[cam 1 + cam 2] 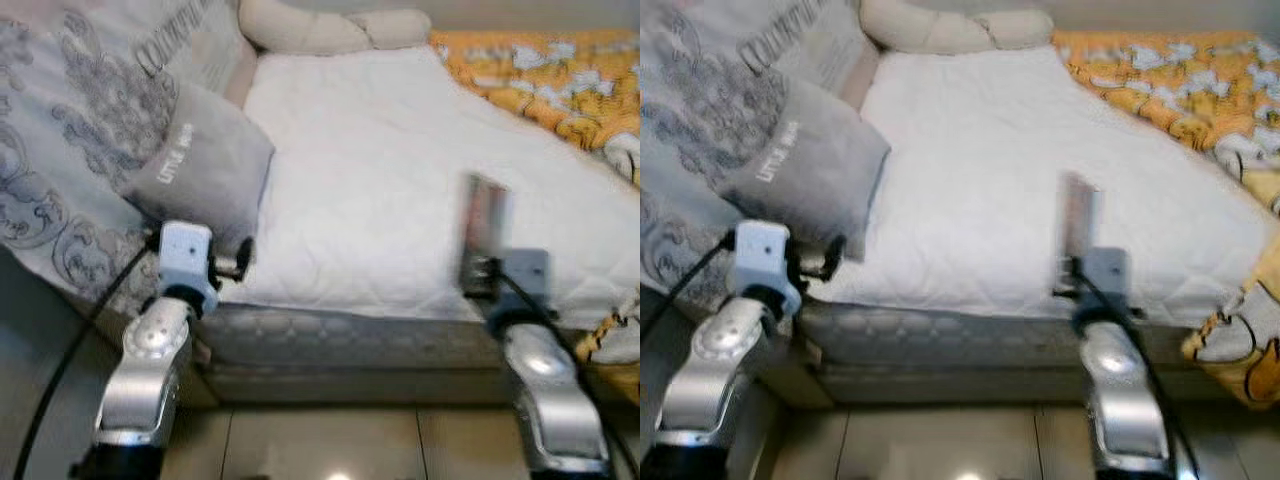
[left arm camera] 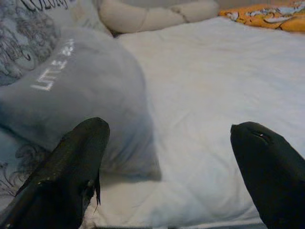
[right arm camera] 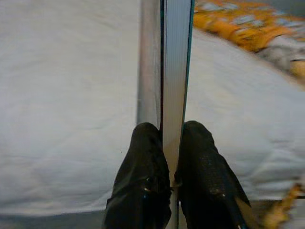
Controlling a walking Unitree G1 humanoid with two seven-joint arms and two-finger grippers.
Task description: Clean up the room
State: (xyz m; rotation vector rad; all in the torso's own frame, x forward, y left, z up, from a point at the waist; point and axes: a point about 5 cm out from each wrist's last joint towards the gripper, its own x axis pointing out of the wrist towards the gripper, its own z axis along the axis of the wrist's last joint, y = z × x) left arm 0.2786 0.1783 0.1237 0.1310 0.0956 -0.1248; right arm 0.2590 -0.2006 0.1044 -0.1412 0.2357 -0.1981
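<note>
The right gripper (image 3: 172, 157) is clamped on a thin book (image 3: 167, 62), its 2 black fingers pinching the lower edge so the book stands upright on its spine, pages edge-on to the wrist camera; held this way it can probably be carried clear of the white quilt (image 1: 380, 180) and laid down flat wherever it belongs. In the head view the book (image 1: 487, 225) is blurred, at about 3 o'clock, raised above the near edge of the bed (image 1: 340, 340), with the right arm reaching up from 5 o'clock. The left gripper (image 2: 167, 157) has its fingers spread wide apart and holds nothing; its arm rises from 7 o'clock and it hangs just beside the lower corner of the grey pillow (image 1: 200, 165), which leans against a patterned grey cushion (image 1: 60, 130) at 10 o'clock. An orange patterned blanket (image 1: 550, 70) lies bunched at 1 o'clock, seemingly untidied.
</note>
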